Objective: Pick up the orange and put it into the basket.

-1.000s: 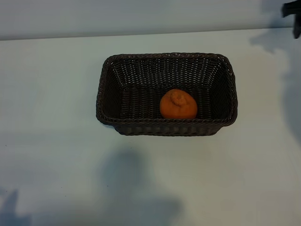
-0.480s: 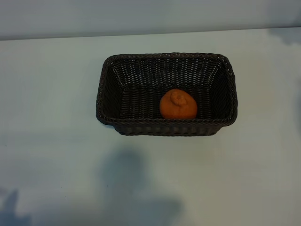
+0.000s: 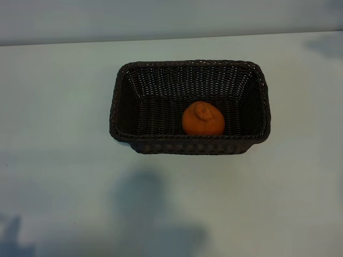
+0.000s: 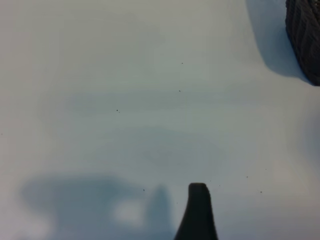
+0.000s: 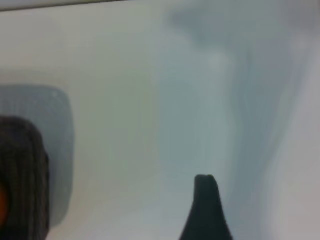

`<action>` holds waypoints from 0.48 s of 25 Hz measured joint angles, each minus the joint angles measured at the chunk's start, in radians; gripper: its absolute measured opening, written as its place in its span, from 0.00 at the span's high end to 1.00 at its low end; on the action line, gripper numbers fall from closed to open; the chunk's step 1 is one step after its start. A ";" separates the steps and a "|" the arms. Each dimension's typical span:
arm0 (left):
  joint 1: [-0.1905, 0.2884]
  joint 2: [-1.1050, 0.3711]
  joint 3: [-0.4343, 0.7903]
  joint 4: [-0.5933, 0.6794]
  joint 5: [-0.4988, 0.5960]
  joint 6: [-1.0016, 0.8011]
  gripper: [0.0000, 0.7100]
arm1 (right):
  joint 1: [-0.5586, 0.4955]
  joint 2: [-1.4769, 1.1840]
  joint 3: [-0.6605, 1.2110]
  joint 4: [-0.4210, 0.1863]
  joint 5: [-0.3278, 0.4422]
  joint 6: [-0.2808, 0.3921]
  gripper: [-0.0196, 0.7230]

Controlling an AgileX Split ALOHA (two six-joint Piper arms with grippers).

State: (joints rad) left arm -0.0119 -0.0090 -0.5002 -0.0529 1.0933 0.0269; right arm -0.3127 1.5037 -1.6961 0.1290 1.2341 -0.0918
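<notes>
Orange (image 3: 203,119) inside basket (image 3: 190,145), apparently alone

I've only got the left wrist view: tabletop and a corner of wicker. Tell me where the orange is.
Observer: The orange lies inside the basket, against its long wall at the exterior view's bottom, right of the middle.
Operator: Say whether anything holds it.
Observer: Nothing touches it; no arm shows in the exterior view.
Operator: Check the right wrist view.
Observer: Only the basket's outer wall and a sliver of orange show there, beside the table.
</notes>
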 joint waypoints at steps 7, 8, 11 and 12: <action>0.000 0.000 0.000 0.000 0.000 0.000 0.16 | 0.000 -0.296 0.045 0.046 0.014 0.031 0.28; 0.000 0.000 0.000 0.000 0.000 0.000 0.16 | 0.000 -0.338 0.051 0.053 0.014 0.035 0.28; 0.000 0.000 0.000 0.000 0.000 0.000 0.16 | 0.000 -0.506 0.093 0.058 0.014 0.033 0.28; 0.000 0.000 0.000 0.000 0.000 0.000 0.16 | 0.000 -0.572 0.122 0.054 0.014 0.027 0.28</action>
State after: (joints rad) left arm -0.0119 -0.0090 -0.5002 -0.0529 1.0933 0.0269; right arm -0.3127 0.9315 -1.5743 0.1826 1.2481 -0.0652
